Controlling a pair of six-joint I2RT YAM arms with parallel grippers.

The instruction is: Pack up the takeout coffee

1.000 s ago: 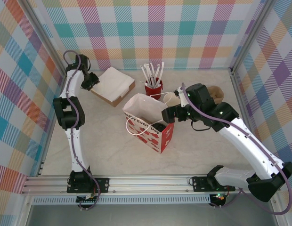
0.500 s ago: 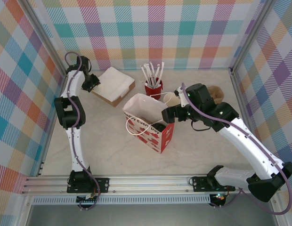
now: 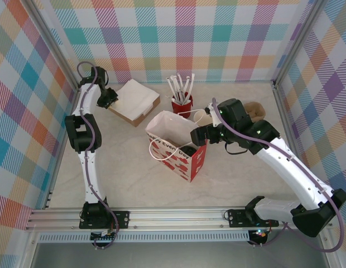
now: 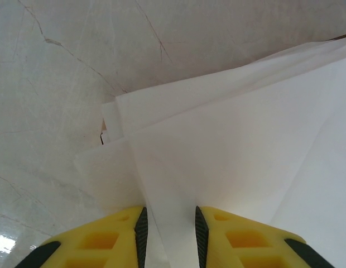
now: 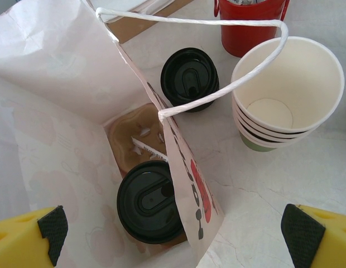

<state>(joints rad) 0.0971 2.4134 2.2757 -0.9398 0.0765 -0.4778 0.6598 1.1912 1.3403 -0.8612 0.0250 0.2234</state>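
Care with the bag handle is wise before the wide-open right gripper reaches for the outside black lid.

1. One bag.
2. Two black lids: one in the bag, the other lid outside.
3. One stack of empty cups.
4. One red cup of sticks.
5. One pile of napkins.

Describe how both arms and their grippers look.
The left arm and right arm have white links, black joints and a purple cable running along them. The left gripper and right gripper have yellow fingers with black pads.
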